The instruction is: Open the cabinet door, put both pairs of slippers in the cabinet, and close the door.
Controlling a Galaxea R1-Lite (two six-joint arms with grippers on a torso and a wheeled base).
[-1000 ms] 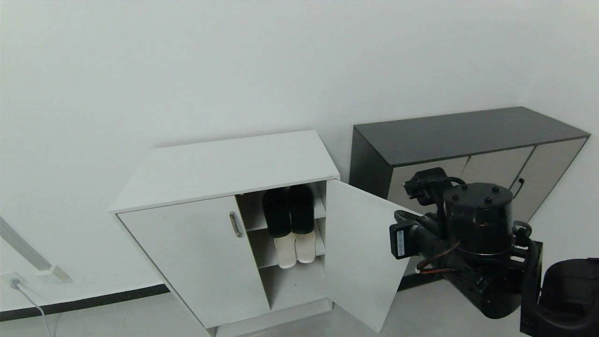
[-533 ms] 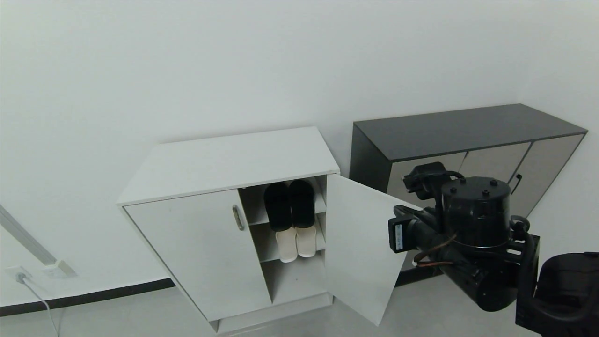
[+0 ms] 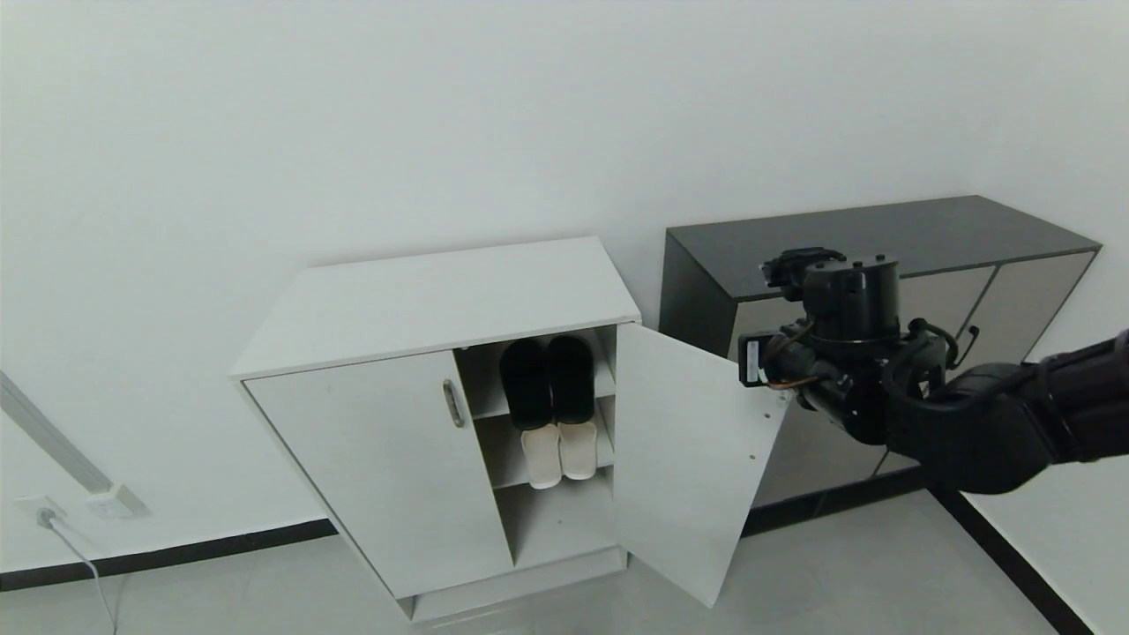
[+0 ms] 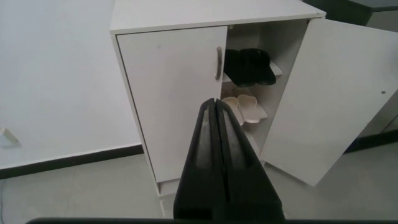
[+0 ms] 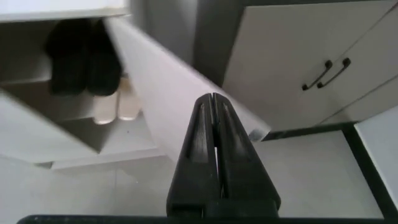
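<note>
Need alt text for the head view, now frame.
White cabinet with its right door standing open, showing black slippers on the upper shelf and white slippers on the shelf below. The robot's right arm is by the door's outer edge, before a dark sideboard.

the head camera looks forward and down from above and well back, taking in the white two-door wooden cabinet (image 3: pixel 423 304) and the dark grey low sideboard (image 3: pixel 869 234) beside it. the left wrist camera sits lower and faces the cabinet front along its own left tool (image 4: pixel 215 104). the right wrist camera looks down along the right tool (image 5: pixel 212 98), near the open white cabinet door (image 5: pixel 168 81). all three views share the open compartment with the black slippers (image 3: pixel 547 379).
</note>
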